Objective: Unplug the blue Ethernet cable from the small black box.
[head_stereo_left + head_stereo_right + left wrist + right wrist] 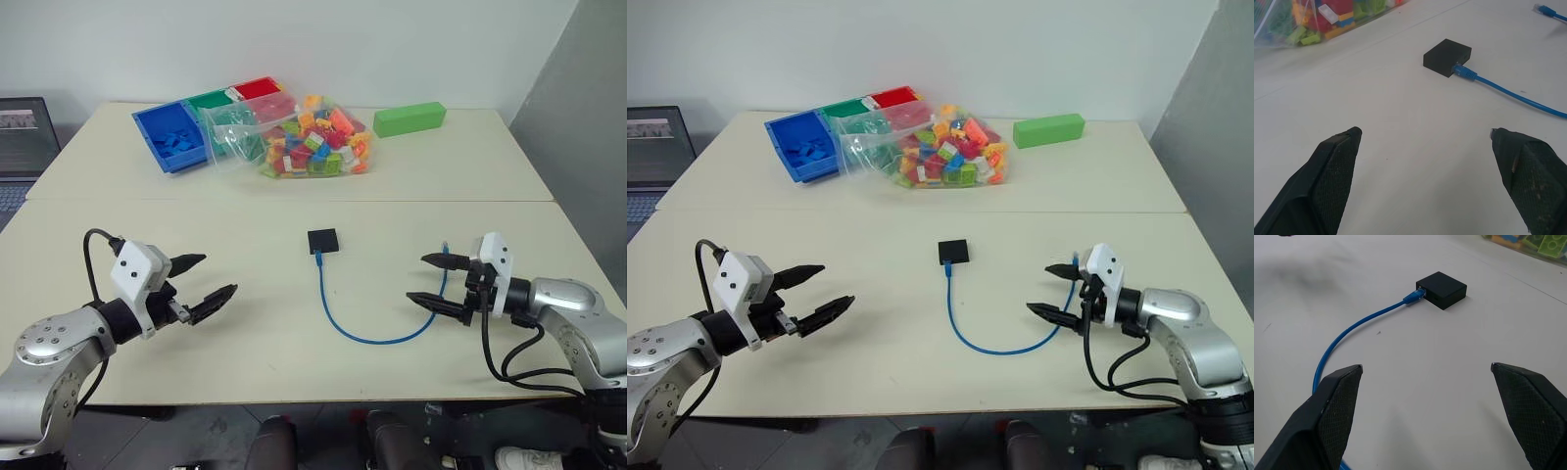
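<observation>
The left tool point(201, 277) hangs over the pale worktop point(255, 362) with its two black fingers spread wide, grasping nothing, well apart from the task's things.

To its right, near the middle of the worktop, lies the small black box point(322, 240) — flat, matte, square-ish. It looks very light, so I judge it would slide or lift if the cord alone is pulled; one tool should pin or pinch the box by its sides.

The blue Ethernet cable point(338, 325) is plugged into the box's near side. It is thin, bright blue and soft, and it runs toward the robot, then curves right in a loose arc. The best place to take hold seems the plug point(1464, 73) right at the box, not the limp cord.

The free end point(446, 247) lies just beside the right tool point(438, 280), which is also released, fingers wide, empty.
</observation>
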Motion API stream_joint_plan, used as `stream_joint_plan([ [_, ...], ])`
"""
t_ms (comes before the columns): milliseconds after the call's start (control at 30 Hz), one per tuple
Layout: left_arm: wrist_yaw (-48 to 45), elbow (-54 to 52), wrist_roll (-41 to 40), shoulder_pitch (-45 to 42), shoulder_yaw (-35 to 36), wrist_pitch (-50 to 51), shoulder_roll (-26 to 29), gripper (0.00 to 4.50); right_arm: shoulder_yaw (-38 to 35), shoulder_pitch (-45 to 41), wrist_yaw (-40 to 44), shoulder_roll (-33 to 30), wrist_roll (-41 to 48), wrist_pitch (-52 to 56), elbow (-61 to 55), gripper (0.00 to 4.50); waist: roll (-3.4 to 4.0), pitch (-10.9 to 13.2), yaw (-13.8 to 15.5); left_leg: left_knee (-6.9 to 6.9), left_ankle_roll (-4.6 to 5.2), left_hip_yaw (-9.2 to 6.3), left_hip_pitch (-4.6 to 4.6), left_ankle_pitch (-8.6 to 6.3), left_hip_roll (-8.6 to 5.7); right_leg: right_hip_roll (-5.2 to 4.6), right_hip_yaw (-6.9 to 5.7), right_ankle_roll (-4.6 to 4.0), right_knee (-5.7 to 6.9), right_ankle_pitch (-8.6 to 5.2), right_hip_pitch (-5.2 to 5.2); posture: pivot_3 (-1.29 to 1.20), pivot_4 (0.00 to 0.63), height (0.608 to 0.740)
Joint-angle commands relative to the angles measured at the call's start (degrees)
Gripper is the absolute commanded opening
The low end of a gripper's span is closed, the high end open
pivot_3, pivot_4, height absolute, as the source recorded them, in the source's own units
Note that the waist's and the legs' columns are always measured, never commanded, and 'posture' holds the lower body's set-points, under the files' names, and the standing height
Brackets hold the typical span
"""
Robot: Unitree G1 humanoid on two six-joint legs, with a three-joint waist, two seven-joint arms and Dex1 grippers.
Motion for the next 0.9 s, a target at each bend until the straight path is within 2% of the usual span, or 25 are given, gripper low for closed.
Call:
stream_joint_plan([
  [33,-0.9,-1.5,-1.0,0.2,2.4,-1.0,0.1,4.50,-1.5,-1.3,1.0,-0.6,0.7,-0.5,-0.3,4.46,0.00,0.0,0.0,0.00,0.00,0.00,0.00,0.00,0.00,0.00,0.00,0.00,0.00,0.00,0.00,0.00,0.150,0.740],
  [333,-1.4,-2.0,-0.2,1.7,2.2,-0.1,0.7,4.50,-0.6,-1.6,1.1,0.1,0.7,-0.2,-1.2,4.46,0.00,0.0,0.0,0.00,0.00,0.00,0.00,0.00,0.00,0.00,0.00,0.00,0.00,0.00,0.00,0.00,0.150,0.740],
  [467,-3.7,-1.3,-0.6,2.7,2.2,-0.8,1.4,4.50,2.0,-2.2,-0.2,2.5,1.2,1.3,-4.2,4.46,0.01,0.0,-0.1,0.00,0.00,0.00,0.01,0.00,0.01,0.00,0.00,0.00,0.00,0.00,-0.01,0.00,0.150,0.740],
  [700,-12.1,1.2,-4.4,2.6,4.0,-1.5,3.3,4.50,10.8,-5.0,-9.8,11.8,-5.6,3.2,-5.5,4.46,0.02,0.0,-0.1,-0.01,0.00,-0.01,0.00,0.00,0.03,0.03,0.00,-0.01,0.02,0.00,-0.05,0.00,0.150,0.740],
  [900,-17.8,1.3,-3.1,3.9,2.4,-2.7,6.5,4.50,19.8,-9.3,-23.6,23.6,-12.6,13.6,-2.8,4.46,0.01,0.0,-0.1,-0.02,-0.01,-0.01,-0.03,0.00,0.04,0.03,0.00,-0.02,0.03,0.00,-0.10,0.00,0.150,0.740],
])
